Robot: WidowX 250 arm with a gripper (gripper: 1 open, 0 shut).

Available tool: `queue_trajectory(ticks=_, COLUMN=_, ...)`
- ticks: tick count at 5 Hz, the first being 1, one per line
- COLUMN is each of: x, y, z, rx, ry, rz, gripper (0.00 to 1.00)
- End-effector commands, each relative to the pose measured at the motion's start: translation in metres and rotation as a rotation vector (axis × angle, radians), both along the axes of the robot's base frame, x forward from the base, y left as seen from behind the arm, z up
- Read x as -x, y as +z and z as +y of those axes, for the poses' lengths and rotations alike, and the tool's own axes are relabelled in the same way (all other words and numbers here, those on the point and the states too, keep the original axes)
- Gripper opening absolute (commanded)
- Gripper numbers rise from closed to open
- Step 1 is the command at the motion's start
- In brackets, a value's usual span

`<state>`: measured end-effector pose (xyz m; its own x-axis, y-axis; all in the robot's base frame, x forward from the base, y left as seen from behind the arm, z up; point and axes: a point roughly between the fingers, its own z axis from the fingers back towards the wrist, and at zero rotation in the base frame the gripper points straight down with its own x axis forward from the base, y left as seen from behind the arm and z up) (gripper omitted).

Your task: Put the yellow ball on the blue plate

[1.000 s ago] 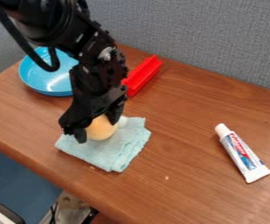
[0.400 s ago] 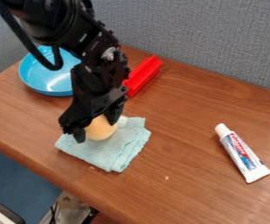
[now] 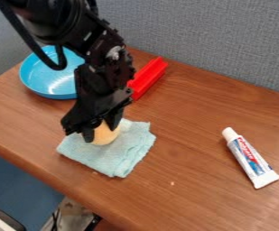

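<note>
The yellow ball (image 3: 102, 134) sits left of centre on a cloth (image 3: 109, 149), pinched by the pincer (image 3: 96, 132); bare worktop (image 3: 190, 117) lies right.

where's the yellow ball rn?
Left of centre, on the teal cloth near the table's front edge: yellow ball between the gripper fingers.
</note>
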<state>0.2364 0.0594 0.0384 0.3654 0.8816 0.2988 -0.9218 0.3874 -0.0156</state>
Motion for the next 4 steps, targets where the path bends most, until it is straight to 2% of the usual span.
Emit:
queue_trajectory(ticks=1, x=0.0041, y=0.0080, z=0.0089, rx=0.003, ry=0.014, rz=0.019, gripper=0.00)
queue_trajectory(ticks=4, x=0.0001, y=0.0174, z=0.0105, rx=0.028, ry=-0.002, rz=0.030, gripper=0.00)
